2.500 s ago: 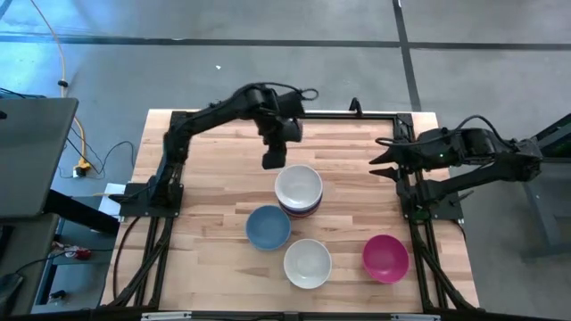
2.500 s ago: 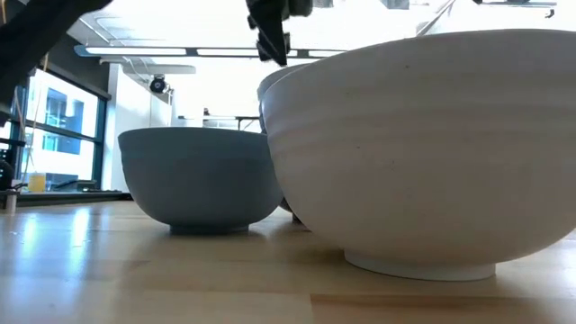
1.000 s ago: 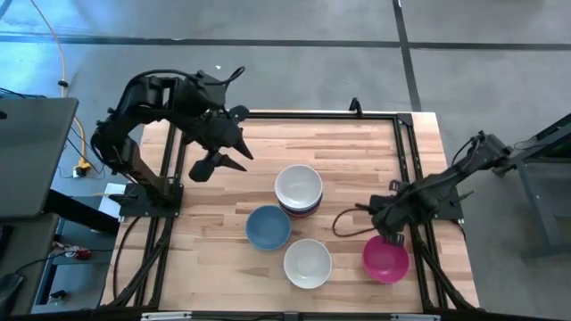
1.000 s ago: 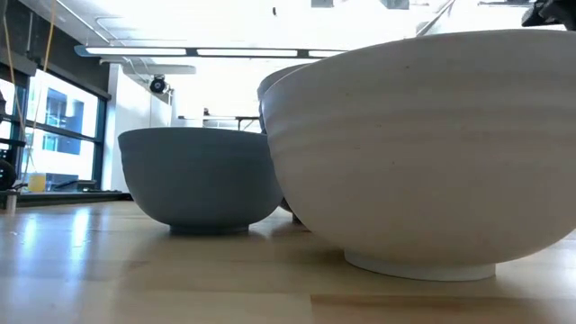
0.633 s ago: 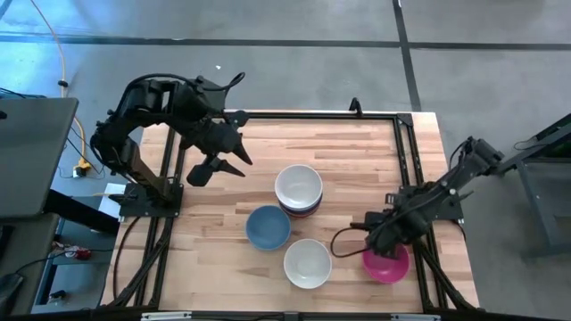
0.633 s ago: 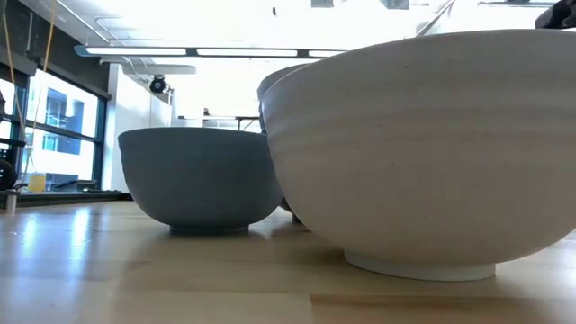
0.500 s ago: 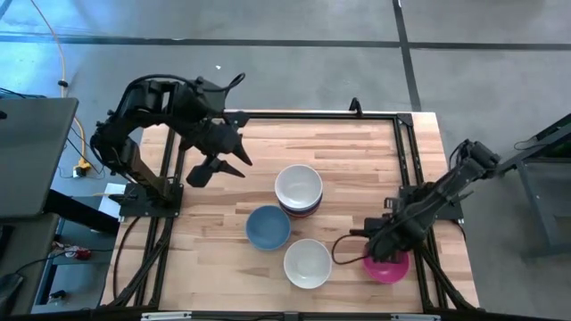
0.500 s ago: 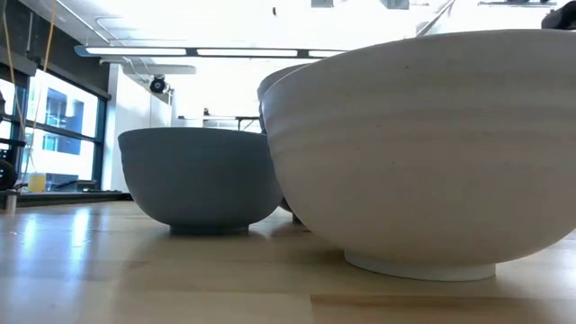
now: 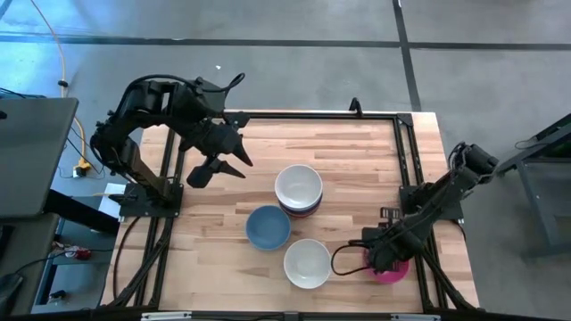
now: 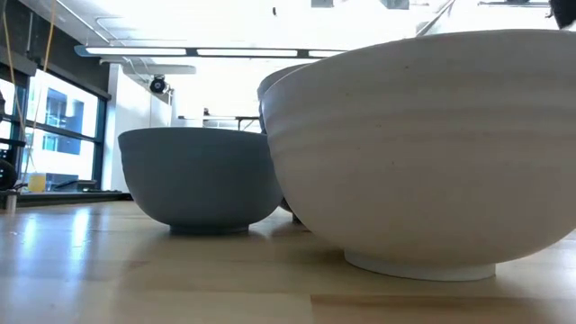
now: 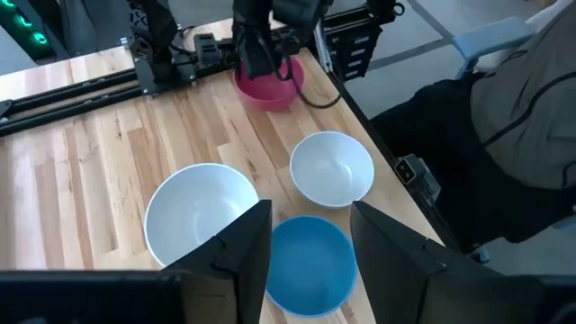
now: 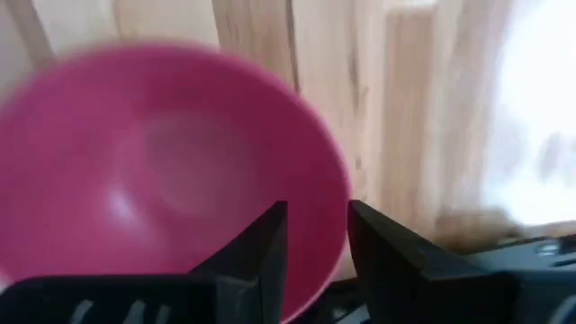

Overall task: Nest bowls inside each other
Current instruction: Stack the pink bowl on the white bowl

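Grey floor (image 9: 285,71), bright ceiling lights (image 10: 207,51)

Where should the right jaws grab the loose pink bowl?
On the rim, from above. The pink bowl sits upright and open, its smooth round wall offering nothing else to pinch. The right gripper is still just above the rim, one finger over the inside and one over the outside, jaws open.

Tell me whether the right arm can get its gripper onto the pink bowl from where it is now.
Probably yes. The right gripper is open and already just above the pink bowl, one finger over the bowl's inside and the other outside its rim. Nothing lies between them, and the lone white bowl sits apart.
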### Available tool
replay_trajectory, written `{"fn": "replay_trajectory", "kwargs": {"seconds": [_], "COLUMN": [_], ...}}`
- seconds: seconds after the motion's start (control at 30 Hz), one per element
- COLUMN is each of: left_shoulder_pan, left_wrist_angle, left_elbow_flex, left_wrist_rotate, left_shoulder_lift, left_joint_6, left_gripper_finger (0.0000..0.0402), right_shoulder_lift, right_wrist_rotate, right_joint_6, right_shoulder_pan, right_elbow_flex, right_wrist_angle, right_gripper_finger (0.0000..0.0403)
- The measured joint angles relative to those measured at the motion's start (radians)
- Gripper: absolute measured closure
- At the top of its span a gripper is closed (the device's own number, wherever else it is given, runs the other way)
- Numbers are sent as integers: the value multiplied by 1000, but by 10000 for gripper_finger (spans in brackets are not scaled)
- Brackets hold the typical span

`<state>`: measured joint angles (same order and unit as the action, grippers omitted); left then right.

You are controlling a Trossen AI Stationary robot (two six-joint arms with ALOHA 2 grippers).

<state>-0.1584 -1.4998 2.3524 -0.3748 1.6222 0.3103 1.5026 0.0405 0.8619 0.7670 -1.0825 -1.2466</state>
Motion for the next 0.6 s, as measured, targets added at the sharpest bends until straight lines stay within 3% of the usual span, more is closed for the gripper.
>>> {"fn": "replay_trajectory", "kwargs": {"seconds": [0.23, 0.6], "left_shoulder_pan": [11, -1], "left_wrist_angle": [1, 46], "left_elbow_flex": [0, 0], "left_wrist_rotate": [3, 23], "left_shoulder_lift": [0, 1], "left_joint_6": [-3, 13], "left_gripper_finger": [259, 259], "right_shoulder_lift": [-85, -206], "right_wrist_rotate": [-27, 32], "right_joint_6": [67, 113], "right_shoulder_pan": [1, -1], "right_elbow_flex": [174, 196], "right_wrist_angle": [121, 76], "right_gripper_finger": [293, 293]}}
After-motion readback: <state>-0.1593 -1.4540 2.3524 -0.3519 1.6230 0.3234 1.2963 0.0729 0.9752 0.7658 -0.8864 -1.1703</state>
